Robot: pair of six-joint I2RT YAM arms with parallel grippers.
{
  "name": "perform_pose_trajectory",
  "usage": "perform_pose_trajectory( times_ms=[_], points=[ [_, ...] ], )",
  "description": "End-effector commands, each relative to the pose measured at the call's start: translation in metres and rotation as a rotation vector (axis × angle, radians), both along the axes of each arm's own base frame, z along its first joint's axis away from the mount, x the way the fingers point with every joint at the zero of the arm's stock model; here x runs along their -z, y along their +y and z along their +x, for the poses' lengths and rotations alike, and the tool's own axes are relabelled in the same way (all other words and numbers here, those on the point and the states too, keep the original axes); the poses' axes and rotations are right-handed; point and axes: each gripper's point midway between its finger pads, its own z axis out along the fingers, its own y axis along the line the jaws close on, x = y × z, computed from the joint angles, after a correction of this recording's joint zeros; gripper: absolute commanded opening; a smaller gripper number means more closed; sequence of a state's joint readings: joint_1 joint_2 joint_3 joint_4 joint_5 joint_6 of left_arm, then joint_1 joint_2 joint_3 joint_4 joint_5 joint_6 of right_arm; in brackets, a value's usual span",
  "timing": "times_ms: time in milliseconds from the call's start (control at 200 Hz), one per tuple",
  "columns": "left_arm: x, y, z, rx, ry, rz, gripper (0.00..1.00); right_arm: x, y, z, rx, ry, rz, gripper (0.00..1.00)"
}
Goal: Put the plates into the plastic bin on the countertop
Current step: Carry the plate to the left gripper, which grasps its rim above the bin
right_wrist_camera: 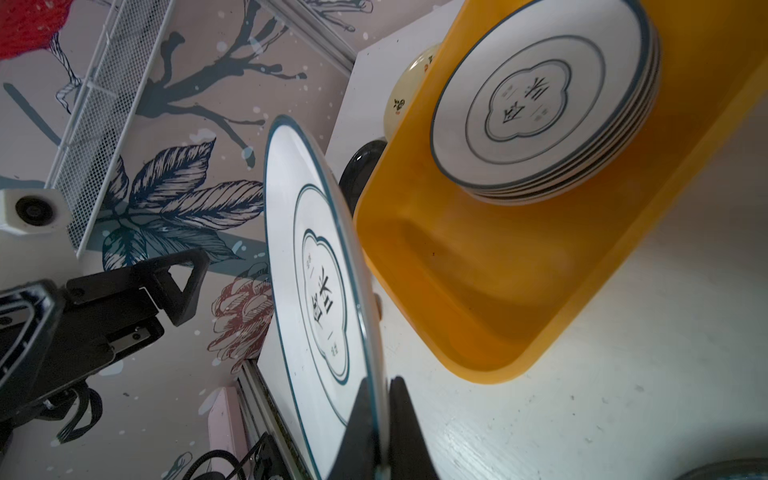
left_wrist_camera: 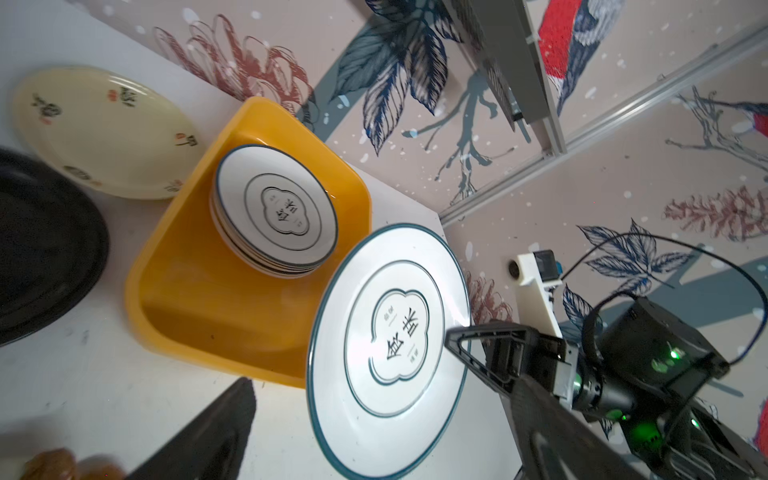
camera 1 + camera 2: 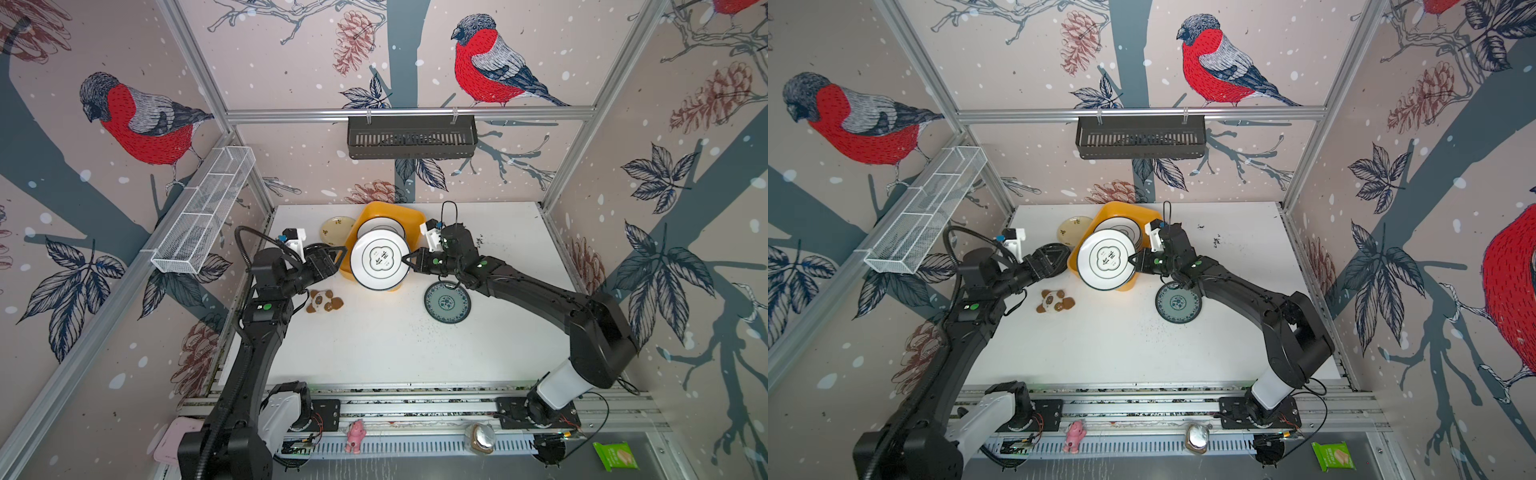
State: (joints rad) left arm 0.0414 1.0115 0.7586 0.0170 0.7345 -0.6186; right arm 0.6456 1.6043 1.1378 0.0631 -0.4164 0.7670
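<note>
**Status: task partly done.**

1. Done: a stack of several white round plates with dark rims (image 2: 274,208) sits inside the yellow-orange rectangular plastic bin (image 2: 216,307), at its far end. The bin stands at the far middle of the white speckled tabletop (image 3: 395,345).
2. In hand: the right tool (image 3: 405,261) is clamped on the right edge of one more white round plate with a teal rim and a lettered centre (image 3: 380,259). This plate is held clear of the tabletop, over the near end of the bin and not yet set down.
3. The left tool (image 3: 338,259) has its fingers wide apart and holds nothing. It sits just left of the held plate.
4. Left to do, by judgement: three plates lie outside the bin.
   - small cream plate (image 3: 337,230), just left of the bin, far side;
   - glossy black plate (image 2: 41,249), left of the bin, partly hidden under the left tool;
   - teal patterned plate (image 3: 447,302), right of the bin and nearer.
</note>
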Motion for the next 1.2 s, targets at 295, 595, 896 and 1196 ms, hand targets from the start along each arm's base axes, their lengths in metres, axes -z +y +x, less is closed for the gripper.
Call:
perform_pose_trajectory(
  times_ms=[295, 595, 896, 1196],
  points=[
    [0.002, -0.063, 0.038, 0.241, -0.068, 0.092, 0.91, -0.054, -0.047, 0.024, 0.059, -0.094, 0.159, 0.02],
    [-0.005, -0.106, 0.06, 0.377, -0.08, 0.009, 0.69, -0.061, -0.062, 0.025, 0.074, -0.113, 0.208, 0.02],
    [0.004, -0.116, 0.071, 0.38, -0.035, -0.044, 0.31, -0.062, -0.059, 0.03, 0.074, -0.111, 0.238, 0.02],
    [0.003, -0.115, 0.078, 0.348, -0.007, -0.069, 0.11, -0.054, -0.058, 0.036, 0.088, -0.099, 0.244, 0.12]
  ],
)
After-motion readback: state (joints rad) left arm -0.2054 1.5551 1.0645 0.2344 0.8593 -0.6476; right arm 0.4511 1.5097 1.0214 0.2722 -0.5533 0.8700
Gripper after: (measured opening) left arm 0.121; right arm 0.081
